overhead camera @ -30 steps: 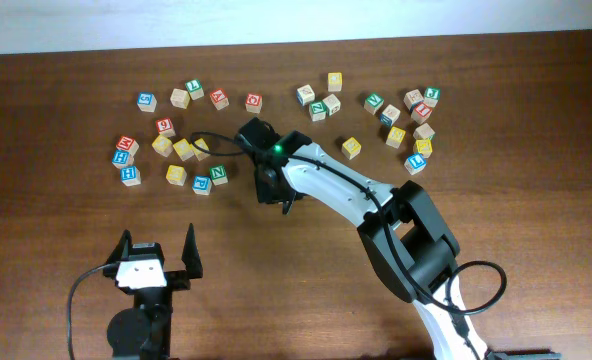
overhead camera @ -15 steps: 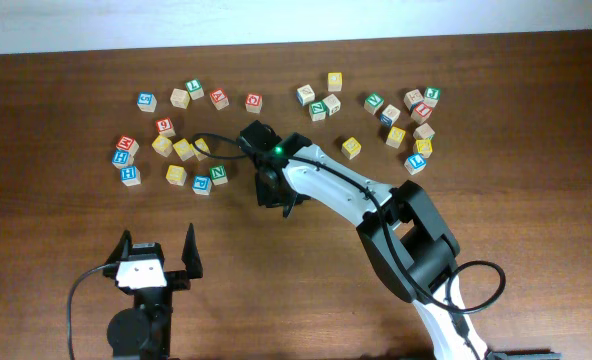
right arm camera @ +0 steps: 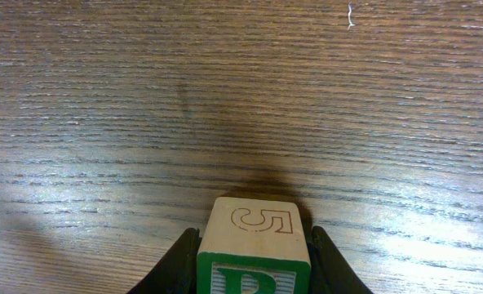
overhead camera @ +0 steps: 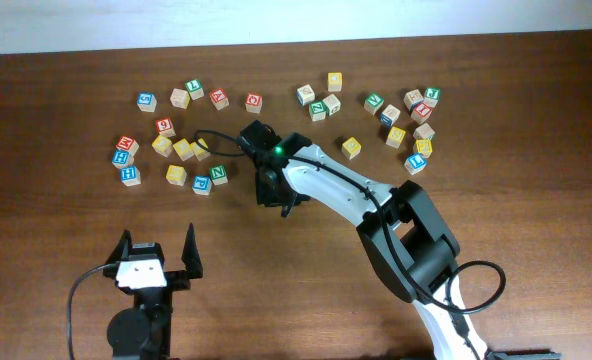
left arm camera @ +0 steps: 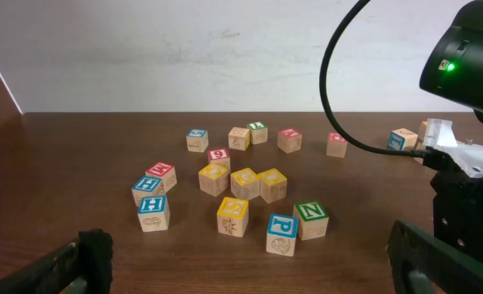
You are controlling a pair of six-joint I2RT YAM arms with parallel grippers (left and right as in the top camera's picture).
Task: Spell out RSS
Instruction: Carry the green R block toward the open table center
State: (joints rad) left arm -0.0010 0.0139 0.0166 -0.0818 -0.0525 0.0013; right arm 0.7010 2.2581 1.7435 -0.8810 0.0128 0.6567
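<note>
Green-bordered cube [right arm camera: 254, 249], one, between right gripper [right arm camera: 252, 260] fingers

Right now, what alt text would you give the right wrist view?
A wooden letter cube sits between the right gripper's dark fingers, an outlined 5 on top and a green letter, cut off by the frame, on its green-bordered front. Brown wood-grain table fills the rest.

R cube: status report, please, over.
Right end effector shut on R cube. Left end effector open, empty. Nothing seen in the way.
</note>
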